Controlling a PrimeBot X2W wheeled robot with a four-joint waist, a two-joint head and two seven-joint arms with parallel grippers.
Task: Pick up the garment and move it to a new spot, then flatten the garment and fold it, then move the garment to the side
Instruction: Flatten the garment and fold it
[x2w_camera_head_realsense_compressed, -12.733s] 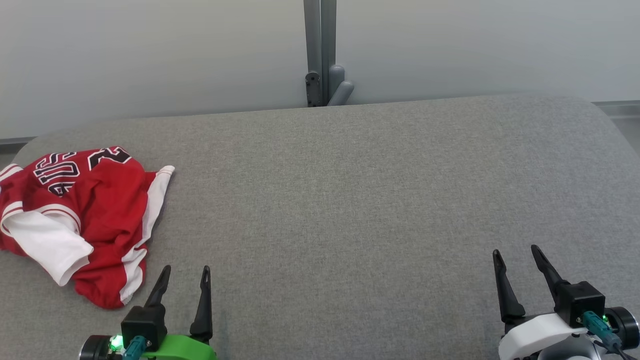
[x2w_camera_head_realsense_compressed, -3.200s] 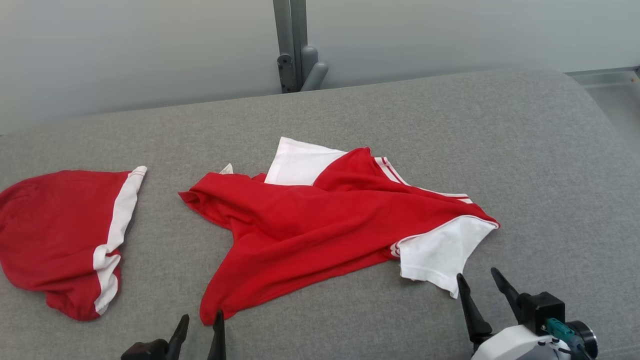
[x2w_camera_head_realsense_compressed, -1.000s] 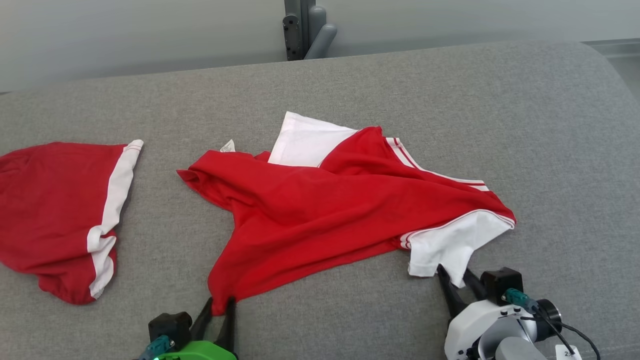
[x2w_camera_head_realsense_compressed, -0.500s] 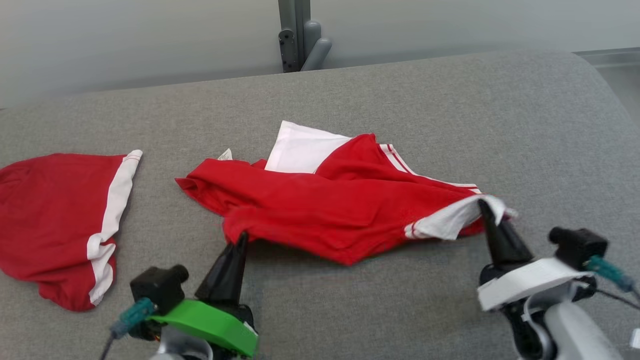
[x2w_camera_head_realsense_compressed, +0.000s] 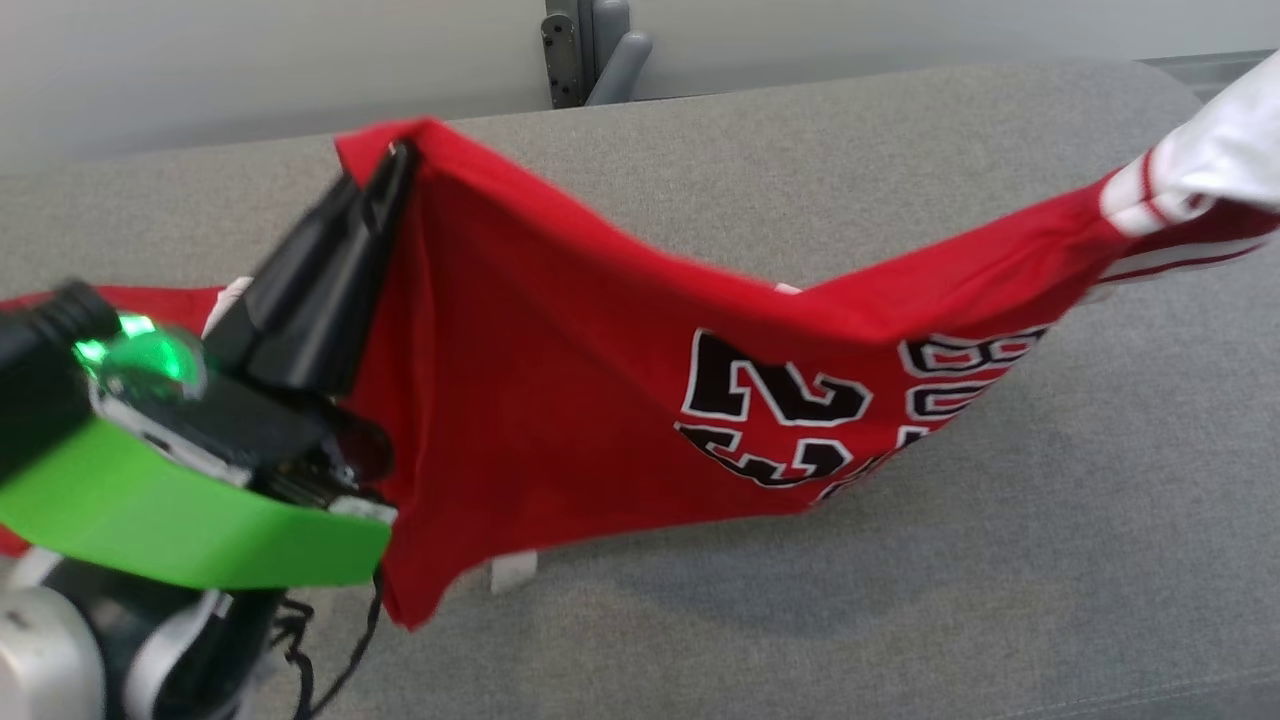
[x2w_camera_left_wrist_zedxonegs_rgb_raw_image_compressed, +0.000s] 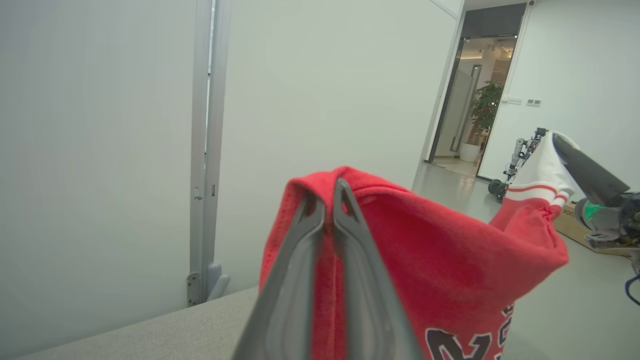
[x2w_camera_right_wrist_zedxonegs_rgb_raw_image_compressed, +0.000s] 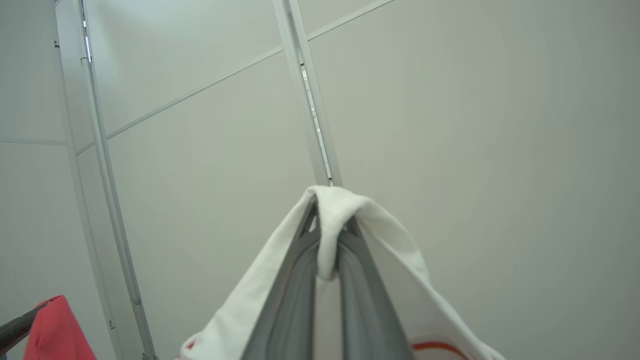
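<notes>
Red numbered jersey (x2w_camera_head_realsense_compressed: 560, 400) stretched above grey fabric surface (x2w_camera_head_realsense_compressed: 900, 600).
Left gripper (x2w_camera_head_realsense_compressed: 397, 158) gripped its corner, right gripper (x2w_camera_right_wrist_zedxonegs_rgb_raw_image_compressed: 330, 215) its white sleeve (x2w_camera_head_realsense_compressed: 1215, 150); lower right open, red cloth (x2w_camera_head_realsense_compressed: 160, 295) at left edge.

Two garments: one red jersey (x2w_camera_head_realsense_compressed: 560, 400) with black numerals, and one other red-and-white garment (x2w_camera_head_realsense_compressed: 170, 296), lying on the desk (x2w_camera_head_realsense_compressed: 900, 620) to the jersey's left. Two hands: the left hand (x2w_camera_head_realsense_compressed: 398, 160) at the jersey's red corner and the right hand (x2w_camera_left_wrist_zedxonegs_rgb_raw_image_compressed: 561, 144) at its white sleeve. One desk. One metal post (x2w_camera_head_realsense_compressed: 568, 50) stands behind the jersey. Farther beyond it are one potted plant (x2w_camera_left_wrist_zedxonegs_rgb_raw_image_compressed: 485, 107) and one small robot (x2w_camera_left_wrist_zedxonegs_rgb_raw_image_compressed: 515, 160).
</notes>
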